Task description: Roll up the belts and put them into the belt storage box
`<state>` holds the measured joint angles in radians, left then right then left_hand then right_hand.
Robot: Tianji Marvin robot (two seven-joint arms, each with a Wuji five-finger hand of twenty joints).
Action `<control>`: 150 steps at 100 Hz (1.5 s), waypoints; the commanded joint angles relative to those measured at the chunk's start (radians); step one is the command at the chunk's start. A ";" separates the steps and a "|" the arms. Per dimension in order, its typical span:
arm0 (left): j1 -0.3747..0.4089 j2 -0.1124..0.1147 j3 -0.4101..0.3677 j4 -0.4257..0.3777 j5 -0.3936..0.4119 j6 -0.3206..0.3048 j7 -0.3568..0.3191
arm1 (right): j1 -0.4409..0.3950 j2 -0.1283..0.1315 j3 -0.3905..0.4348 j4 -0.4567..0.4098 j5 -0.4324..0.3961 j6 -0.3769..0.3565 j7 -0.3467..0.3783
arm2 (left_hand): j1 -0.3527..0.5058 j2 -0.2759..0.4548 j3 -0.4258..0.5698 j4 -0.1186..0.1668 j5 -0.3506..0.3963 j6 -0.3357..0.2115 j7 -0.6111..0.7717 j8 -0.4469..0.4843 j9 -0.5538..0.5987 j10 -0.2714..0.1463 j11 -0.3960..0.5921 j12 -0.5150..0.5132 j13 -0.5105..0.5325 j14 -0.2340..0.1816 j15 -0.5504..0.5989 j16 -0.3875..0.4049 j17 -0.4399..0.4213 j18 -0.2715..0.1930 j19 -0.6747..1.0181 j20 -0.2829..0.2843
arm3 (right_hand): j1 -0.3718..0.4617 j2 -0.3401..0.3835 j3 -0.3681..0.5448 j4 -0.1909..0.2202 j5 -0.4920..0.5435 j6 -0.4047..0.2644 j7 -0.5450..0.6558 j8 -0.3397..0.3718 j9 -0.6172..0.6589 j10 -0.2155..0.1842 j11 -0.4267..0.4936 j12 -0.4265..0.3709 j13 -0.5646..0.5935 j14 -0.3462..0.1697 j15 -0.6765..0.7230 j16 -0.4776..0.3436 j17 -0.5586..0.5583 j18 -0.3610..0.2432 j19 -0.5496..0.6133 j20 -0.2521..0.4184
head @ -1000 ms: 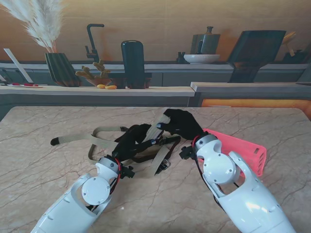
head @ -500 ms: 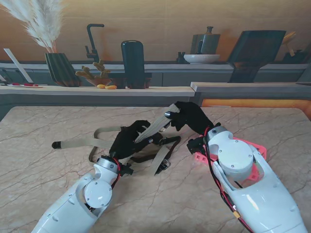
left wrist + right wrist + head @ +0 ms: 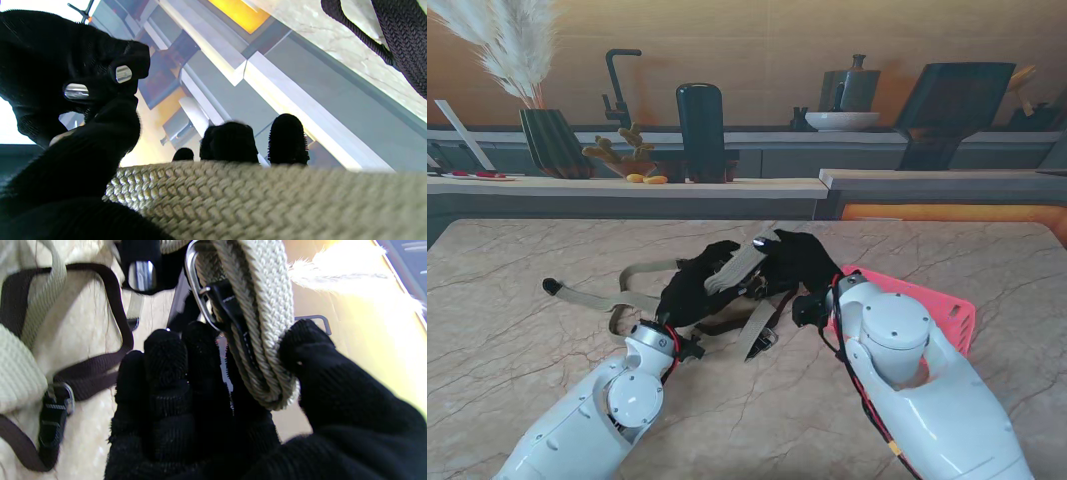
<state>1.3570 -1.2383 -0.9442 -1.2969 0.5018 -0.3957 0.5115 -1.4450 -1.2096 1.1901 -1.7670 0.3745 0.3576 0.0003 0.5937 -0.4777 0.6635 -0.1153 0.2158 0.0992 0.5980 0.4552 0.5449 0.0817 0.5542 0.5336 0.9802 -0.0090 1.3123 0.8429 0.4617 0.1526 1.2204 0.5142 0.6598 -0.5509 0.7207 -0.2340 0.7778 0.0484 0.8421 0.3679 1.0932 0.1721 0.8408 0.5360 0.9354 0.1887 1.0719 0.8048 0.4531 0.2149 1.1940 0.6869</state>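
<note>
Two belts on the marble table (image 3: 517, 350), one beige woven belt (image 3: 587, 298) and one dark brown belt (image 3: 749, 300), just left of the one pink storage box (image 3: 947, 312), right hand (image 3: 802, 260) pinching the beige belt's folded buckle end, left hand (image 3: 695, 285) partly open against its middle

The middle of the marble table (image 3: 517, 340) is crowded: the left hand (image 3: 695, 288) and right hand (image 3: 799, 258) meet there over a tangle of the beige belt (image 3: 592, 298) and the dark belt (image 3: 749, 304) — loops lie between and just nearer than the hands. The pink storage box (image 3: 947, 312) sits beside the right forearm, partly covered by it. Bare tabletop lies at the far left, the far right, and the near edge between the arms.
</note>
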 commanded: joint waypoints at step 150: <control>0.020 -0.026 -0.004 -0.009 -0.063 -0.053 0.002 | 0.143 -0.086 -0.107 0.278 0.396 0.285 0.108 | 0.673 0.559 -0.729 0.006 -0.062 -0.117 0.065 0.062 -0.135 -0.038 -0.107 -0.136 -0.530 0.089 -0.862 -0.316 -0.303 0.019 -0.326 -0.014 | 0.078 0.168 -0.019 0.058 0.065 -0.175 0.111 -0.036 -0.073 0.076 0.103 0.075 -0.051 -0.020 0.139 0.073 -0.046 -0.034 0.110 0.056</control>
<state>1.3732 -1.2507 -0.9390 -1.2898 0.4430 -0.4517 0.5026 -1.2965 -1.2953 1.0933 -1.4889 0.7868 0.6340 0.0907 1.0911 -0.1074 -0.1274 -0.0779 0.1526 -0.0063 0.5443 0.4934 0.3762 0.0730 0.4237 0.3850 0.4240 0.1038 0.4370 0.5093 0.1508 0.1778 0.8705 0.4848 0.5657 -0.4666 0.6193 -0.2368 0.7909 0.0043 0.8886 0.3210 1.0303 0.1889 0.9583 0.6152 0.9063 0.1801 1.2288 0.8810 0.4150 0.1990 1.2816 0.7235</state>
